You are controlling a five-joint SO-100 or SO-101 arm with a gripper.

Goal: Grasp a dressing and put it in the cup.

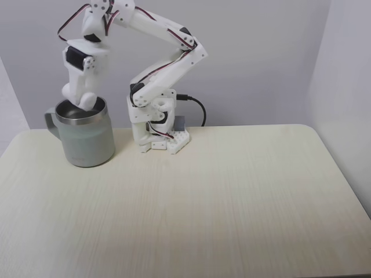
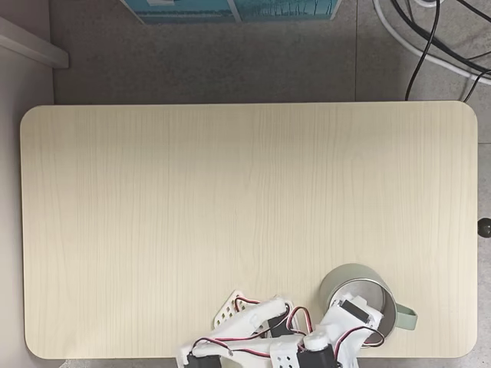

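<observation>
The pale grey-green cup [image 1: 88, 139] with its steel rim [image 2: 331, 280] stands at the table's back left in the front fixed view, handle [image 1: 51, 121] pointing left. My white gripper [image 1: 83, 103] hangs straight down over it, fingertips dipping just inside the rim. From above, the gripper [image 2: 355, 307] covers much of the cup's mouth. The fingertips are partly hidden by the rim and I cannot make out whether they are open or shut. The white dressing shows between the fingertips, at the cup's mouth.
The arm's base [image 1: 156, 136] is bolted to the table just right of the cup. The light wooden tabletop [image 1: 220, 202] spreads wide in front. Black and white cables [image 2: 430, 38] lie on the floor beyond the far edge.
</observation>
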